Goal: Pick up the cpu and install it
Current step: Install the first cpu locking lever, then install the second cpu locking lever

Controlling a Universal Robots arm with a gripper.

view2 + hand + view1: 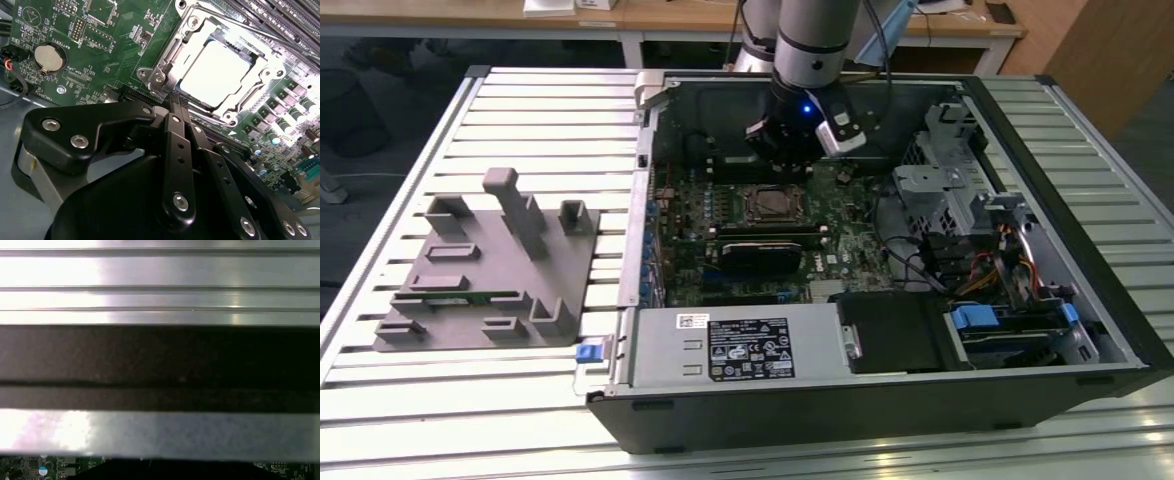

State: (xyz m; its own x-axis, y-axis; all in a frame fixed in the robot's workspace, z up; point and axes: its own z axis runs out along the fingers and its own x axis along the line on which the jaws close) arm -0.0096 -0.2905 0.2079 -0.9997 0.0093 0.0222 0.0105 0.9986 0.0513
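Hovering inside the computer case (881, 400), gripper (790, 150) hung above the motherboard (110, 55) | fingers shut on nothing | cpu (216, 74) sat in its socket (165, 75), just beyond the gripper

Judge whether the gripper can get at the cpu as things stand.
Probably yes. The cpu lies face-up in its socket with nothing over it, and the gripper hangs just beyond it inside the open case. The socket frame rings it closely, though.

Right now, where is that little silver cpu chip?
The cpu lies flat inside the metal socket frame on the green motherboard, seen in the second wrist view just beyond the gripper; a round coin battery sits farther off.
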